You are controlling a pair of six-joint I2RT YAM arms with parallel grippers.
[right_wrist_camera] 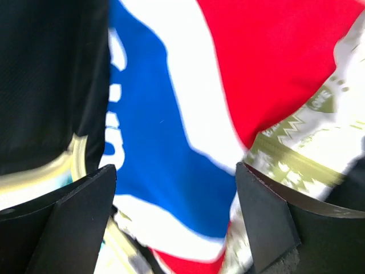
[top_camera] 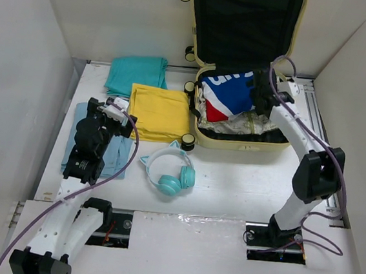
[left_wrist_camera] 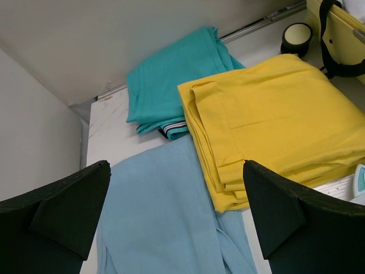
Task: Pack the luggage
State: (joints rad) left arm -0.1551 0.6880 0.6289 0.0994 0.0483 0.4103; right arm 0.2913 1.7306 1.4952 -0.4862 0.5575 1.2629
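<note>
While right gripper (right_wrist_camera: pixel 174 171) hangs wide open over the suitcase (top_camera: pixel 234 144), its shirt (right_wrist_camera: pixel 171 103) apparently loose, left gripper (left_wrist_camera: pixel 177 165), equally wide, should pinch the near-left blue cloth (left_wrist_camera: pixel 154 228) through every layer.

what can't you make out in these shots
- Lettering on the red-white-blue cloth: blurred in the right wrist view; the right gripper covers part of it in the top view.
- Light blue cloth: cut off at the bottom of the left wrist view; the left arm covers much of it in the top view.
- Luggage floor: hidden under its contents.
</note>
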